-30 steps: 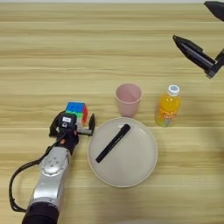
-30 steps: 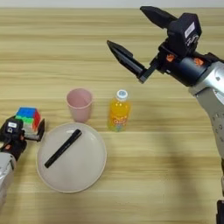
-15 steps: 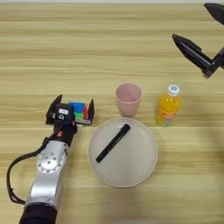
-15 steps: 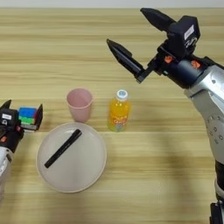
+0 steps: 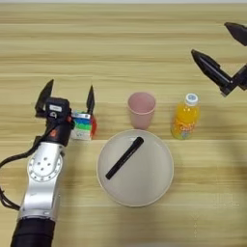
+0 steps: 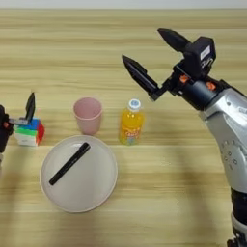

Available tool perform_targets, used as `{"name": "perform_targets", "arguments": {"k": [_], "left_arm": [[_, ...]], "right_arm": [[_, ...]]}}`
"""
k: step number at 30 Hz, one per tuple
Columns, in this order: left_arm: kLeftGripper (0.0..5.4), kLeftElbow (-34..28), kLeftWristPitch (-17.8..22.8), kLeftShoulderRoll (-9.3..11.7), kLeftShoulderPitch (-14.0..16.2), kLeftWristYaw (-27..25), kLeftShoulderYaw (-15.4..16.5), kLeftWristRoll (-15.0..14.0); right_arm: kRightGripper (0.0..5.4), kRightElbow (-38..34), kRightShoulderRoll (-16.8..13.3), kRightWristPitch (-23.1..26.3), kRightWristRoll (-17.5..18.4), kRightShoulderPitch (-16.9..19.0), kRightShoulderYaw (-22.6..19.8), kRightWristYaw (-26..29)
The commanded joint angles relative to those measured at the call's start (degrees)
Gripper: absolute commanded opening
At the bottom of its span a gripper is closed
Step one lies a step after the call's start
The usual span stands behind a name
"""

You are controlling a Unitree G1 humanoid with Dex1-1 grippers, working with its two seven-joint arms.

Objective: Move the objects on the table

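Beige and round, the plate (image 5: 135, 168) sits nearest on the wooden table (image 5: 120, 53), and the slim black pen (image 5: 125, 157) lies slanted inside it. Just behind the plate stands the pink cup (image 5: 141, 110), upright, and to its right the small orange bottle (image 5: 185, 116) with its white cap. Off to the left is the little puzzle cube (image 5: 82, 127) with many colours. The left gripper (image 5: 67, 100) is right there with it, fingers spread wide apart — one finger stands just behind the cube, the other further left, so the cube is let go and rests on the table by itself. Farther back on the right, the right gripper (image 6: 153, 60) hangs in the air above and behind the bottle, fingers spread wide too, holding nothing. How far along is the job? My guess is the cube may be finished, and the cup, the bottle and the pen each look like they are waiting for a turn. A second ago the left gripper was open around the cube, closer to the plate — now the cube sits a bit further left and the fingers are still open. The right gripper has come down a little; the cup, bottle and pen have not moved.
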Motion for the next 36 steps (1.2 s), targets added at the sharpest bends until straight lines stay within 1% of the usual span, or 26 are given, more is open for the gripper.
{"name": "perform_targets", "arguments": {"k": [1,3,8,15,20,23,30,36], "left_arm": [[5.38,-1.0,-1.9,1.4,-1.8,0.4,0.5,1.4],[5.38,-0.5,-2.5,1.8,-2.3,0.3,0.2,2.0],[5.38,1.8,-3.5,2.0,-3.4,0.7,0.4,2.1],[5.38,2.6,-4.4,2.1,-4.3,1.2,1.3,1.5],[5.38,3.4,-5.1,2.3,-4.8,1.6,2.0,1.6],[5.38,3.7,-5.4,2.3,-4.9,1.8,2.0,2.0],[5.38,4.0,-5.9,2.3,-5.0,1.9,2.0,2.2],[5.38,4.0,-6.2,2.5,-5.1,2.0,2.1,2.0]], "right_arm": [[5.4,2.4,1.6,-2.0,-2.0,1.8,2.0,0.6],[5.4,3.5,2.2,-2.8,-3.0,2.2,3.1,0.5],[5.4,7.0,4.2,-4.8,-6.1,2.9,5.0,-0.8],[5.4,13.7,6.1,-8.0,-12.1,3.8,7.3,-2.5],[5.4,16.8,6.5,-8.6,-14.2,3.8,8.0,-2.6],[5.4,19.8,6.5,-9.8,-16.2,3.9,8.8,-2.7],[5.4,24.5,7.2,-12.0,-19.3,3.8,10.5,-2.7],[5.4,26.9,8.1,-13.1,-20.6,3.6,11.2,-2.7]]}}
